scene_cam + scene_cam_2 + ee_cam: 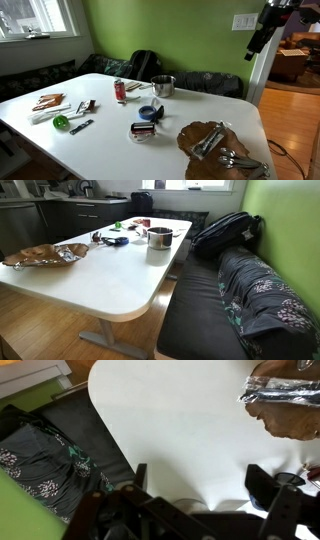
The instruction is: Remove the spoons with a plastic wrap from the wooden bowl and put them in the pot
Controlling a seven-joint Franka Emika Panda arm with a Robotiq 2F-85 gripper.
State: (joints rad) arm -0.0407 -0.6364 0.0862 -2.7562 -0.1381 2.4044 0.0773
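The wooden bowl (222, 150) sits at a corner of the white table (130, 140); it also shows in an exterior view (35, 255) and at the top right of the wrist view (292, 422). The spoons with a plastic wrap (284, 393) lie shiny across the bowl's rim, also seen in an exterior view (69, 253). Loose cutlery (235, 158) lies in the bowl too. The steel pot (162, 87) stands near the table's far edge, also in an exterior view (159, 237). My gripper (200, 485) is open and empty, high above the table, behind the bowl, toward the green wall.
A red can (120, 90), a blue round container (150, 112), a green object (61, 122) and other small items lie on the table. A dark bench (215, 315) with a patterned cushion (265, 290) and a backpack (226, 230) runs along the table.
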